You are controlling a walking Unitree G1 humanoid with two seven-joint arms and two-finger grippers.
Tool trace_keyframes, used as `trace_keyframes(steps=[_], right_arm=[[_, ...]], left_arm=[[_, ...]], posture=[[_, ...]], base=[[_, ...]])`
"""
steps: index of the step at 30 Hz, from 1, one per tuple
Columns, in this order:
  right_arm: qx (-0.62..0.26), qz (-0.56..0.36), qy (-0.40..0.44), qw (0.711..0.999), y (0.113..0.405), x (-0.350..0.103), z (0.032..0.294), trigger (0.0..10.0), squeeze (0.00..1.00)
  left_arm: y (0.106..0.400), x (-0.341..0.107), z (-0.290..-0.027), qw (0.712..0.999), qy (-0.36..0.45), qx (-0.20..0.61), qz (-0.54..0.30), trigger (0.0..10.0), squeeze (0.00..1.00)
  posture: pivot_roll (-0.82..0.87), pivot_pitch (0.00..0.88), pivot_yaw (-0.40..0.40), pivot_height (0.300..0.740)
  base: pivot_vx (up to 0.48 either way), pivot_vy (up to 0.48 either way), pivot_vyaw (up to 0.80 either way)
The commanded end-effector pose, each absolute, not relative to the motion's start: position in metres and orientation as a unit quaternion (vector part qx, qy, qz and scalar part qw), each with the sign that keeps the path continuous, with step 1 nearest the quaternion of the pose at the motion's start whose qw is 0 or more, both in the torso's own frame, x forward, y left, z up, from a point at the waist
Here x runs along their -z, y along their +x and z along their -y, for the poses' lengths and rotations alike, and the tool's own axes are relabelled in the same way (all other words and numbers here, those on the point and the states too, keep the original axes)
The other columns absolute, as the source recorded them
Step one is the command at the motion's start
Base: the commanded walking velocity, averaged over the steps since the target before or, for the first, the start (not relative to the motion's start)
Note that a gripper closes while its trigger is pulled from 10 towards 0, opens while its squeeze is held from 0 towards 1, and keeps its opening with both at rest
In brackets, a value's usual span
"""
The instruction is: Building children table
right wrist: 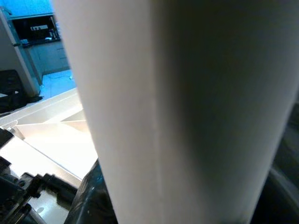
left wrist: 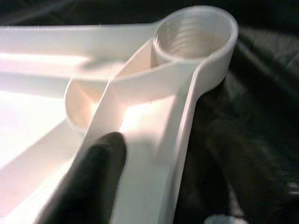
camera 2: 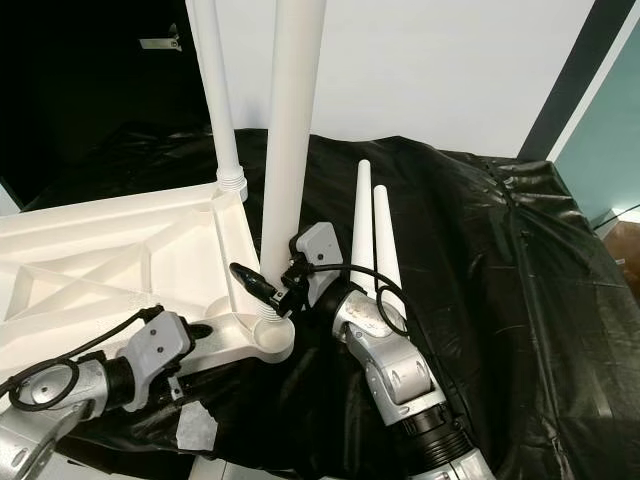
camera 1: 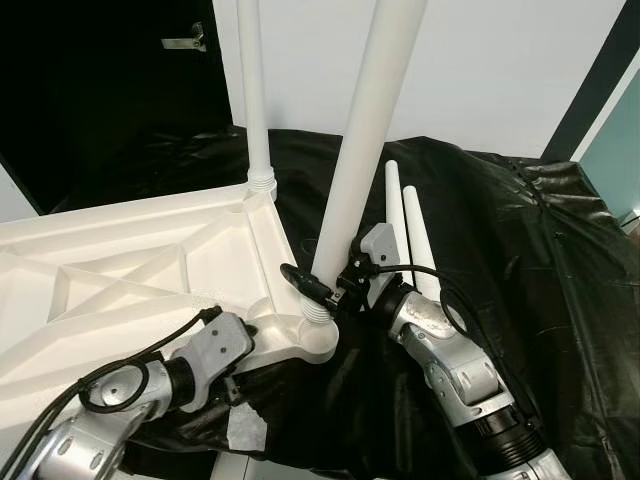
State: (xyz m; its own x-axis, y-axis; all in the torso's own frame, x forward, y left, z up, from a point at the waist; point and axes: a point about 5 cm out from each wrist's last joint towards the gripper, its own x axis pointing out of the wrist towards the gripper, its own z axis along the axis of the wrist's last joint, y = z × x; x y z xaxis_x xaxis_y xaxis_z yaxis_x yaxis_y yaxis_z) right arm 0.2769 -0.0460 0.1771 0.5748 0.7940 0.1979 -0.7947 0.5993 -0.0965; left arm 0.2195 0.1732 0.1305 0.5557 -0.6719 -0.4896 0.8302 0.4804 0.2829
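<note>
A: Where does the tabletop [camera 1: 120, 260] lie?

B: Upside down on a black sheet [camera 1: 520, 260], ribs upward. One white leg [camera 1: 252, 90] stands in the far corner socket; two spare legs [camera 1: 410, 235] lie side by side on the sheet.

A: And the right gripper [camera 1: 322, 288]?

B: It clasps a second leg [camera 1: 365, 150] just above its threaded foot, which is above the near corner socket [camera 1: 318, 335], tilted. Its wrist view adds the leg close up.

A: The left gripper [camera 1: 232, 385]?

B: At the tabletop's near edge; the wrist view shows one black finger [left wrist: 93, 177] on a rib, facing an empty threaded socket [left wrist: 196, 32]. Its grip cannot be judged.
</note>
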Motion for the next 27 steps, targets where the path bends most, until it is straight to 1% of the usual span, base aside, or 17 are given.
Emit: trace_keyframes(steps=[1, 2, 6, 7, 8, 9, 10, 11, 18, 23, 27], right_arm=[[-0.440, 0.113, 0.006, 0.891, 0.277, -0.179, 0.052, 10.0, 0.00], [-0.440, 0.112, 0.006, 0.891, 0.277, -0.179, 0.052, 10.0, 0.00], [-0.441, 0.112, 0.004, 0.891, 0.276, -0.179, 0.052, 10.0, 0.00], [-0.441, 0.112, 0.003, 0.891, 0.276, -0.179, 0.052, 10.0, 0.00], [-0.441, 0.112, 0.003, 0.891, 0.277, -0.179, 0.051, 10.0, 0.00], [-0.441, 0.112, 0.003, 0.890, 0.277, -0.179, 0.051, 10.0, 0.00], [-0.441, 0.112, 0.003, 0.890, 0.277, -0.179, 0.051, 10.0, 0.00], [-0.441, 0.113, 0.002, 0.890, 0.277, -0.179, 0.050, 10.0, 0.00], [-0.441, 0.111, 0.000, 0.891, 0.278, -0.178, 0.050, 10.0, 0.00], [-0.438, 0.108, -0.001, 0.893, 0.279, -0.177, 0.049, 10.0, 0.00], [-0.436, 0.108, -0.001, 0.893, 0.279, -0.176, 0.049, 10.0, 0.00]], left_arm=[[0.219, -0.128, -0.174, 0.835, 0.266, 0.452, -0.165, 4.2, 0.00], [0.218, -0.128, -0.177, 0.831, 0.264, 0.458, -0.171, 0.1, 0.00], [0.217, -0.129, -0.180, 0.828, 0.259, 0.465, -0.175, 0.0, 0.00], [0.218, -0.128, -0.183, 0.828, 0.263, 0.461, -0.181, 1.3, 0.00], [0.219, -0.127, -0.185, 0.827, 0.269, 0.458, -0.185, 1.8, 0.00], [0.221, -0.126, -0.187, 0.826, 0.279, 0.453, -0.188, 4.7, 0.00], [0.221, -0.126, -0.187, 0.826, 0.279, 0.453, -0.188, 4.7, 0.00], [0.222, -0.126, -0.188, 0.825, 0.285, 0.450, -0.190, 10.0, 0.00], [0.230, -0.121, -0.184, 0.824, 0.310, 0.436, -0.186, 10.0, 0.00], [0.245, -0.121, -0.163, 0.832, 0.315, 0.432, -0.150, 10.0, 0.00], [0.248, -0.121, -0.158, 0.835, 0.311, 0.430, -0.145, 10.0, 0.00]], posture=[[0.09, 0.000, -0.044, 0.740], [0.09, 0.000, -0.044, 0.740], [0.09, 0.000, -0.045, 0.740], [0.09, 0.000, -0.045, 0.740], [0.09, 0.000, -0.045, 0.740], [0.09, 0.000, -0.045, 0.740], [0.09, 0.000, -0.045, 0.740], [0.09, 0.000, -0.045, 0.740], [0.09, 0.000, -0.046, 0.740], [0.09, 0.000, -0.039, 0.740], [0.08, 0.000, -0.034, 0.740]], base=[[0.000, 0.000, 0.00], [0.000, 0.000, 0.00], [0.000, 0.000, 0.00], [0.000, 0.000, 0.00], [0.000, 0.000, 0.00], [0.000, 0.000, 0.00], [0.000, 0.000, 0.00], [0.000, 0.000, 0.00], [0.000, 0.000, 0.00], [0.000, 0.000, 0.00], [0.000, 0.000, 0.00]])
